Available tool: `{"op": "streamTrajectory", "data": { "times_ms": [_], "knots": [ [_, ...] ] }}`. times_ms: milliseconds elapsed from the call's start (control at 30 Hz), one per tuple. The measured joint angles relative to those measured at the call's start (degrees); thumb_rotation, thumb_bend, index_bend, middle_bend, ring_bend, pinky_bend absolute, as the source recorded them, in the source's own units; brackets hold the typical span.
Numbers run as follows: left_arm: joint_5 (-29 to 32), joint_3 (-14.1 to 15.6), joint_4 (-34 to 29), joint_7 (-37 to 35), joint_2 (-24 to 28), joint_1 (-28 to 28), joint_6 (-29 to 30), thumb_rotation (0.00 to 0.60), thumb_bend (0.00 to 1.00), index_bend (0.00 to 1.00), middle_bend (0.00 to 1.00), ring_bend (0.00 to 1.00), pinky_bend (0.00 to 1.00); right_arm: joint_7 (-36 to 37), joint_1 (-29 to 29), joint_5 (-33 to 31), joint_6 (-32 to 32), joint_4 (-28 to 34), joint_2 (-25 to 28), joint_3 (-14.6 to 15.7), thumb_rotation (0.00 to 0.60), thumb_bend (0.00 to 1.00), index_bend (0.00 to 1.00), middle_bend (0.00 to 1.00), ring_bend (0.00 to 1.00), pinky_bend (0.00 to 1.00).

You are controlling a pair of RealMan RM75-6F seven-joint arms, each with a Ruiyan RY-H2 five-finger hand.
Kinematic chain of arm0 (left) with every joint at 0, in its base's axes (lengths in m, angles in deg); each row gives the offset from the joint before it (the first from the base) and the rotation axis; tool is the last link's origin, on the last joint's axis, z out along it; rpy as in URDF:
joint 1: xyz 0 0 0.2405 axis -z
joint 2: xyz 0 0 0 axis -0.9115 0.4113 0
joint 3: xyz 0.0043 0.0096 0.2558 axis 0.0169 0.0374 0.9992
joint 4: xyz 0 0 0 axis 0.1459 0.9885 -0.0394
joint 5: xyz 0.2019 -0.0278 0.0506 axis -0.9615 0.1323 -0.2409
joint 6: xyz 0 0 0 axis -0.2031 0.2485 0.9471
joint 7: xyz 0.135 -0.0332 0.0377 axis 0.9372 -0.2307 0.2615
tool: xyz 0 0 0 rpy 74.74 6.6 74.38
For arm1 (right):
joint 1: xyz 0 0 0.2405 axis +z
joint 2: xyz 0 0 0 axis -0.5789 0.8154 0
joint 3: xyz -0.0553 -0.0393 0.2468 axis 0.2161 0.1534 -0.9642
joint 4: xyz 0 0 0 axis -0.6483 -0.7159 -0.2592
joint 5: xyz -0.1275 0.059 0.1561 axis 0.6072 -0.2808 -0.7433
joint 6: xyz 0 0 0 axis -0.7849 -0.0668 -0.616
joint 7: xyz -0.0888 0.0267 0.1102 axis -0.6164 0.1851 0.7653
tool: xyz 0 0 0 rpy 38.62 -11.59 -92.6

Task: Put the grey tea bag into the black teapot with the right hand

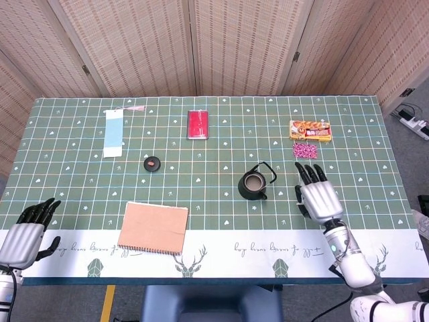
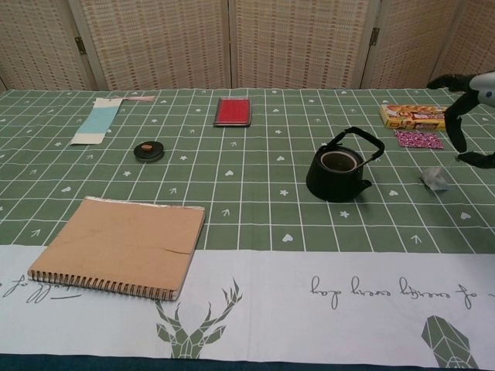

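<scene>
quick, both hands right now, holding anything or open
Left hand: open, holding nothing, at the table's near edge.
Right hand: open, raised, holding nothing; the grey tea bag lies on the table.

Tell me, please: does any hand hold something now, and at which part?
Nothing is held. The right hand is raised above the table with fingers apart, and the tea bag lies on the cloth below it. The left hand is also empty.
</scene>
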Motion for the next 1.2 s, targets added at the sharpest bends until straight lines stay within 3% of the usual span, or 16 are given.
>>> {"op": "streamTrajectory", "data": {
  "times_ms": [233,467,800,1200],
  "knots": [
    [0.18,-0.05,0.04,-1.4,0.52,0.15,-0.44,0.6,0.38,0.0,0.0,0.07,0.11,-7.14,1.66,-3.34,-5.28,11.01,4.69,-4.08,0.6,0.42,0.6,0.0,0.0,0.0],
    [0.7,-0.49,0.11,-5.74,2.04,0.18,-0.78,0.6,0.38,0.0,0.0,0.07,0.11,-10.81,5.19,-8.44,-6.95,14.49,4.89,-7.45,0.6,0.42,0.6,0.0,0.0,0.0],
    [1.78,-1.06,1.32,-10.13,3.31,0.64,-2.35,0.6,0.38,0.0,0.0,0.07,0.11,-16.14,12.91,-17.23,-8.95,13.93,-0.51,-11.73,0.6,0.42,0.6,0.0,0.0,0.0],
    [1.01,-0.93,1.81,-12.7,4.0,0.8,-2.61,0.6,0.38,0.0,0.0,0.07,0.11,-18.78,19.4,-26.44,-9.9,6.8,-5.39,-14.21,0.6,0.42,0.61,0.01,0.0,0.0]
  ]
}}
